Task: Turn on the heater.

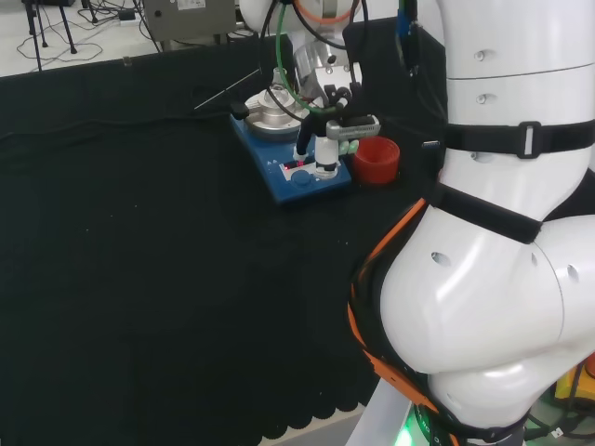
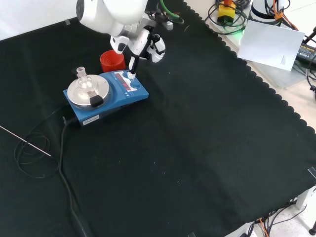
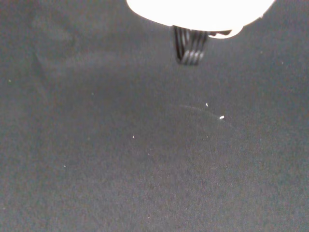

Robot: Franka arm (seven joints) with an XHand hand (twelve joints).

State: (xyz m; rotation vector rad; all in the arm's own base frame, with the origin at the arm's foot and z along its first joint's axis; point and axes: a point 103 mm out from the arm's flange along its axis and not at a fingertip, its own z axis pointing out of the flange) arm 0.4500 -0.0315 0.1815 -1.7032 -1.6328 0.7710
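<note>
The heater (image 2: 114, 97) is a blue hotplate with a round silver top, and a small glass flask (image 2: 83, 79) stands on that top. Its front panel (image 2: 129, 80) carries a red strip and round knobs. My hand (image 2: 144, 42) hangs just over this panel, with fingers pointing down at a slant. One dark fingertip (image 2: 132, 73) touches a knob on the panel. In the head view the heater (image 1: 279, 177) lies left of the white arm links, and the hand (image 1: 325, 125) stands over its near end, fingers (image 1: 324, 156) down on the panel. The wrist view has a blurred white part of the hand (image 3: 198, 12) over black cloth.
A red ribbed ring (image 2: 112, 60) stands right behind the heater, close to the hand; in the head view the ring (image 1: 376, 160) is just right of it. A black cable (image 2: 64, 143) runs from the heater across the cloth. A thin metal rod (image 2: 24, 140) lies at the front view's left.
</note>
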